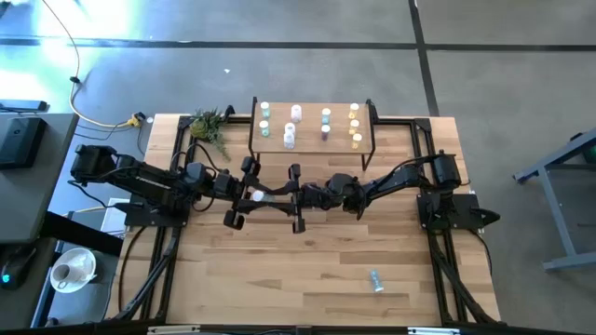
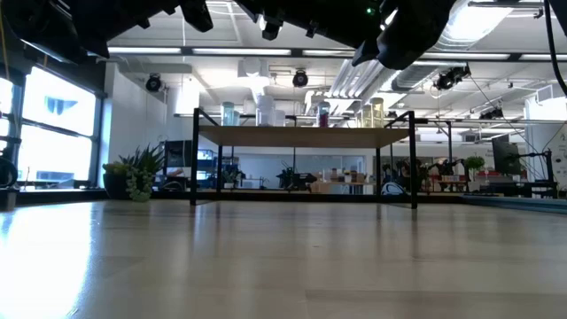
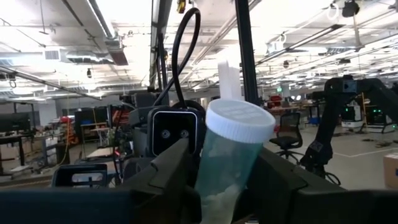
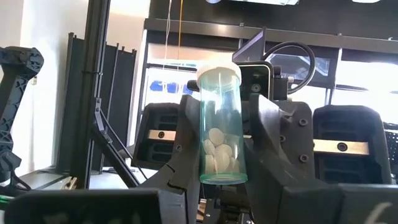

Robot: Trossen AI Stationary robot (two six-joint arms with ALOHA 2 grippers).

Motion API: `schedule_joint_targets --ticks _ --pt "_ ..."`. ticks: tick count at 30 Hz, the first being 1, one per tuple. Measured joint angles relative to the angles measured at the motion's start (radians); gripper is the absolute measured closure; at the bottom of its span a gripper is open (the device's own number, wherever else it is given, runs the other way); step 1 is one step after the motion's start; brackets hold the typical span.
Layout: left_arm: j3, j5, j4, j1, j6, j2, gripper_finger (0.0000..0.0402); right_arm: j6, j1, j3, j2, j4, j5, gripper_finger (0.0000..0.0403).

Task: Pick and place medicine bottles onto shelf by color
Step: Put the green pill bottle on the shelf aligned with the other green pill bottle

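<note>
Both arms are meeting above the middle of the surface, just near of the shelf. The right gripper is pinching an upright teal bottle of white pills, while the left gripper has its jaws spread around the same bottle. Other bottles are standing on the shelf; one stray bottle is lying on the near right.

Lower half of the teal bottle visible between end effector fingers.
</note>
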Motion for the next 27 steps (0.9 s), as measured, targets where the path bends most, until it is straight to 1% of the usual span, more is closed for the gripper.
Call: schedule_joint_targets --ticks 4,7,13,17,22,25,27 --pt "0.000 0.000 0.001 0.001 0.008 0.000 0.0285 0.006 0.000 0.000 0.000 0.000 0.003 0.0316" --pt "0.000 0.000 0.001 0.001 0.009 0.000 0.0291 0.006 0.000 0.000 0.000 -0.001 0.004 0.0316" --pt "0.000 0.000 0.001 0.001 0.007 0.000 0.0293 -0.002 0.000 0.000 0.000 -0.001 0.005 0.0315" --pt "0.000 -0.001 0.001 0.001 0.001 0.000 0.0293 0.013 0.002 0.000 0.000 0.000 0.052 0.0315" --pt "-0.001 -0.003 0.000 0.001 0.001 0.000 0.0294 0.018 0.002 0.000 0.000 -0.006 0.062 0.0315" --pt "-0.001 -0.007 -0.001 0.001 0.000 0.000 0.0294 0.014 0.002 0.000 -0.003 -0.010 0.069 0.0306" --pt "-0.001 -0.010 -0.003 0.001 0.000 0.000 0.0294 0.013 0.002 0.000 -0.004 -0.016 0.070 0.0289"
